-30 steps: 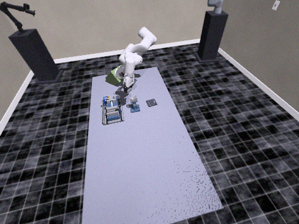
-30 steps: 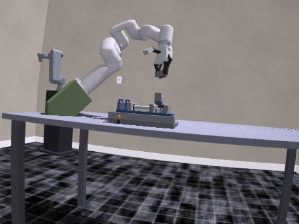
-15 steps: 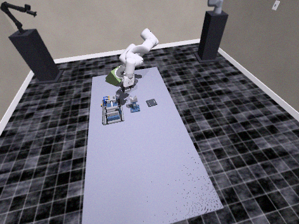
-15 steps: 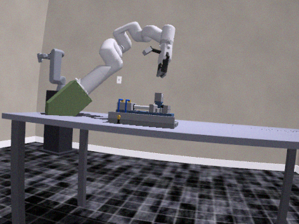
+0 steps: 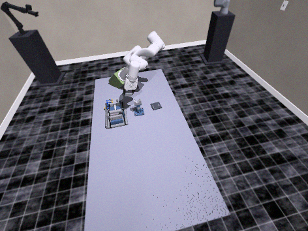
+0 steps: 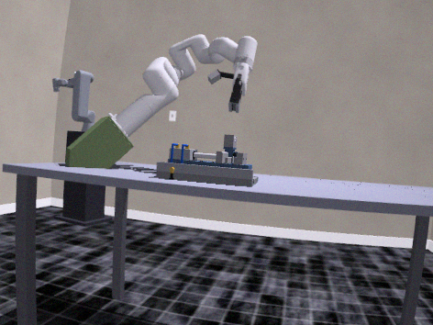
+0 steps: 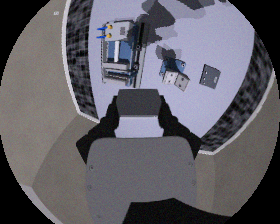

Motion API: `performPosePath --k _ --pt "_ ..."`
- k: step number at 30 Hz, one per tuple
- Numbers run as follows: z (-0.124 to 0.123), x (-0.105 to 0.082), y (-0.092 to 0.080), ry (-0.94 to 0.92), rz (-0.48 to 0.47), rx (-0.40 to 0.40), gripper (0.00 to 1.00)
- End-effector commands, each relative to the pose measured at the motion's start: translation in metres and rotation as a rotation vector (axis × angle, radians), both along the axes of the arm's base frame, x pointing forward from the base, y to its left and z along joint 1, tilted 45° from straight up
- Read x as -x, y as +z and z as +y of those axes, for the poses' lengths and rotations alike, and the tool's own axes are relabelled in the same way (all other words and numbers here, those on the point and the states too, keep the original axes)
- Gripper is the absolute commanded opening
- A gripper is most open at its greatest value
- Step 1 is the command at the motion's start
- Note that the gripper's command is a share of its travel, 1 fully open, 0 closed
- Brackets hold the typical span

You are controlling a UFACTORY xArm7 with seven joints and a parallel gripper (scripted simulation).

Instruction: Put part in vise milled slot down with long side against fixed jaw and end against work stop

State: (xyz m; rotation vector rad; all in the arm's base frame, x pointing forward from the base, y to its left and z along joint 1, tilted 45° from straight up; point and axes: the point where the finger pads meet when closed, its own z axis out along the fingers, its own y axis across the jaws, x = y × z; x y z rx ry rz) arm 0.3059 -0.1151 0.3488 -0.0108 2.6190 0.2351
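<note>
Carry step — the gripper [image 7: 140,111], jaws clamped on the part [image 7: 139,101], hangs high above the desk [image 5: 140,167]; next, I judge, comes lowering it into the vise [image 7: 119,52] — slot down.

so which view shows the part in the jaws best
The wrist view: the part fills the centre, a grey block clamped between the dark fingers. The exterior view shows it edge-on and dark, high above the vise. In the top view the arm hides it.
</note>
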Motion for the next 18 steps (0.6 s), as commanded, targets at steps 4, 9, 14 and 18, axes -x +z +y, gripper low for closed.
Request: performPosePath --k 4,9,14,18 --pt "-0.007 -0.003 -0.002 -0.153 0.049 -0.064 0.0" --pt "-0.013 -0.006 -0.005 -0.285 0.091 -0.124 0.0" --pt "-0.019 -0.009 -0.01 -0.419 0.131 -0.186 0.0" --pt "-0.021 -0.01 -0.011 -0.473 0.148 -0.212 0.0"
